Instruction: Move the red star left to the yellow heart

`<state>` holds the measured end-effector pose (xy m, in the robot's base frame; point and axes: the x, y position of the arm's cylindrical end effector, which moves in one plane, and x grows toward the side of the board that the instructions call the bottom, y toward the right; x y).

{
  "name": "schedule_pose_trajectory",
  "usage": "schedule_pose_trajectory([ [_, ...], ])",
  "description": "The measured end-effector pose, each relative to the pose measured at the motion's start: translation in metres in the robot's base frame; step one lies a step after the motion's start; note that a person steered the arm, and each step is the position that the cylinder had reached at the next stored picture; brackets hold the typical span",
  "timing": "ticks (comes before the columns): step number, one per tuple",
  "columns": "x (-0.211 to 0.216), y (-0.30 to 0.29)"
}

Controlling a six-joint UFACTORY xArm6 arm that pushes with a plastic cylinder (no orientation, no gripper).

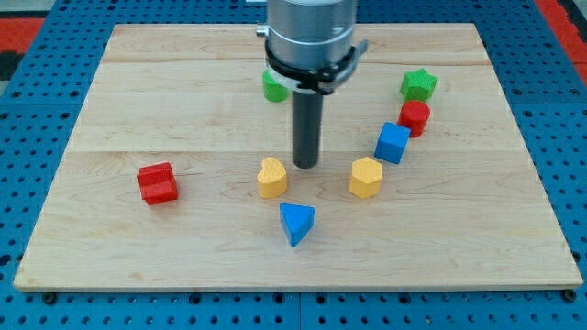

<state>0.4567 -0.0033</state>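
Just right of the yellow heart (271, 178): my tip (305, 165).
I carry no claw and hold nothing. Red star (158, 183) lies well apart, far left of it.

the red star (158, 182) lies flat on the wooden board's left side, toward the near half, standing alone. its shape reads blocky from this angle, with notched edges. the yellow heart (271, 178) lies flat near the board's middle, well apart to the right of the red star and at about the same depth, its lobes facing far.
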Motion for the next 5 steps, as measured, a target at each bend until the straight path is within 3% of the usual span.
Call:
schedule_pose_trajectory([
  [2, 0.039, -0.025],
  [3, 0.03, -0.046],
  [5, 0.01, -0.151],
])
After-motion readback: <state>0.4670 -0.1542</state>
